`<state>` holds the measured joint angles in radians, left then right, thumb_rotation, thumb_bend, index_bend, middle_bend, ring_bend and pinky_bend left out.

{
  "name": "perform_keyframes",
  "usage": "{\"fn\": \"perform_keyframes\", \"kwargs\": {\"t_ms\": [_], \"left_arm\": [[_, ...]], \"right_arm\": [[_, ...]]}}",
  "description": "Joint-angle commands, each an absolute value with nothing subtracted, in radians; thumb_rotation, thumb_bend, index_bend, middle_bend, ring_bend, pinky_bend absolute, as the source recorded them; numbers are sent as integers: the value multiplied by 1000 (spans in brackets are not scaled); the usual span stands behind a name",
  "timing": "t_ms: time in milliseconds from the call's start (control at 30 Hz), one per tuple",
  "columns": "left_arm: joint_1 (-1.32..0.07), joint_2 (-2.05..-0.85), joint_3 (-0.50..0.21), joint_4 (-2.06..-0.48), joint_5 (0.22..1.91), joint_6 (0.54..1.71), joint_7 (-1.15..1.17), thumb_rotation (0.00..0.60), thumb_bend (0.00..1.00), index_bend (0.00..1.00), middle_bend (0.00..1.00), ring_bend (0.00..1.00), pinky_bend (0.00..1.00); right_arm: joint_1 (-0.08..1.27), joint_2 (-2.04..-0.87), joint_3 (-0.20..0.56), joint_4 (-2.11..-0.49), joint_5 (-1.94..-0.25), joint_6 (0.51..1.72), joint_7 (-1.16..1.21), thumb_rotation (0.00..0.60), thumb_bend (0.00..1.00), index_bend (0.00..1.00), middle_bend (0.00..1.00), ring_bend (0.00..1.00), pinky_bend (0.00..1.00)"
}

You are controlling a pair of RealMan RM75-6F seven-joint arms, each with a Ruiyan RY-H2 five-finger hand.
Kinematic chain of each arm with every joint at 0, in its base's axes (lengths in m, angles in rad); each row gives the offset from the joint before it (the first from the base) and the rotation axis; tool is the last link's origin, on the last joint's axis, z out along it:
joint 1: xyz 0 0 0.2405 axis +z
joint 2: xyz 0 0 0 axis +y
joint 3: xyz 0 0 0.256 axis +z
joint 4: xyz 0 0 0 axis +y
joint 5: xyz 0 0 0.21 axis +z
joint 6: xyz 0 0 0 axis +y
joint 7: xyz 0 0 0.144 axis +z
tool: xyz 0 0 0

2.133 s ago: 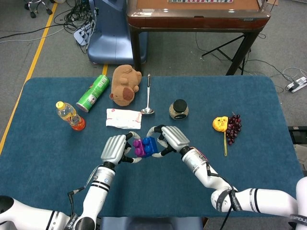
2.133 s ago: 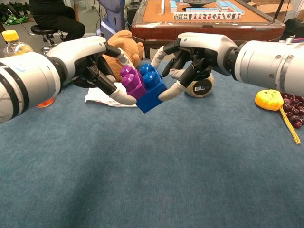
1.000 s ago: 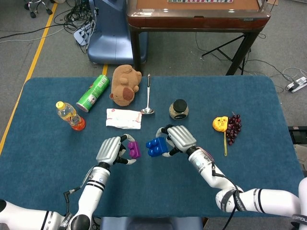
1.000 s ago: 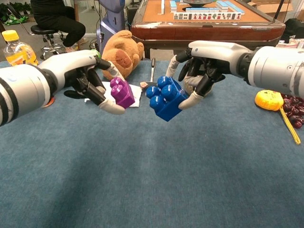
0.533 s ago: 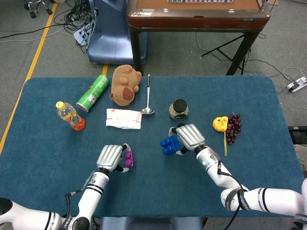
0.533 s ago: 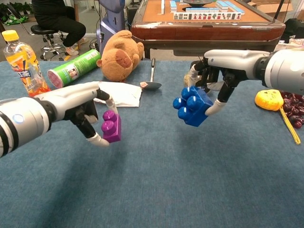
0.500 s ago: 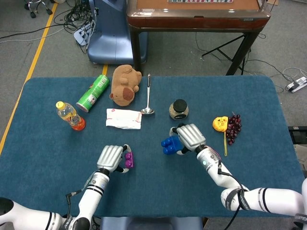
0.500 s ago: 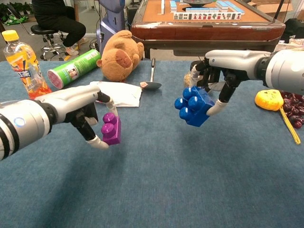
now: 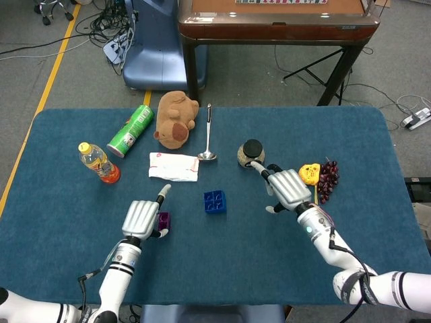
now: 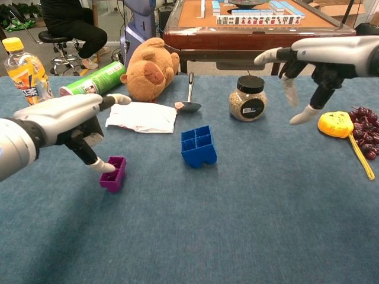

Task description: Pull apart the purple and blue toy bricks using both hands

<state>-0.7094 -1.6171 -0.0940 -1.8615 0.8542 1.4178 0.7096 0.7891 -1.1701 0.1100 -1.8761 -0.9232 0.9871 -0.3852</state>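
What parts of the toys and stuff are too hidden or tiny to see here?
- Purple brick: partly under the left hand in the head view.
- Writing on the jar label: too small in the chest view.
- Right hand: wrist cut off by the chest view's right edge.
- Both bricks' studs face down, hidden; blue brick.

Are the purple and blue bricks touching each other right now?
Apart. The chest view shows bare blue tabletop between the purple brick and the blue brick; the head view shows the same gap.
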Motion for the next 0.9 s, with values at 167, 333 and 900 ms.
{"fn": "perform_keyframes", "kwargs": {"t_ms": [167,333,900], "left_arm": [[-589,-1443,-53,-1895,992,1472,539,600,11,184,397,442,758],[-498,-1307,-12,-1881,1056,1488,408,600,10,196,263,348,639],[-197,-1182,83,-1635,1247,1648,132,600,10,196,250,311,558]], "right_arm": [[660,-1009,69,-1895,-1099,1074,-263,600,0,22,265,197,236],[557,-959,27,-1854,-1210,1150,-161,600,0,37,260,194,234],[240,-908,-69,-1737,-1325,1395,-1,600,0,67,260,194,234]]}}
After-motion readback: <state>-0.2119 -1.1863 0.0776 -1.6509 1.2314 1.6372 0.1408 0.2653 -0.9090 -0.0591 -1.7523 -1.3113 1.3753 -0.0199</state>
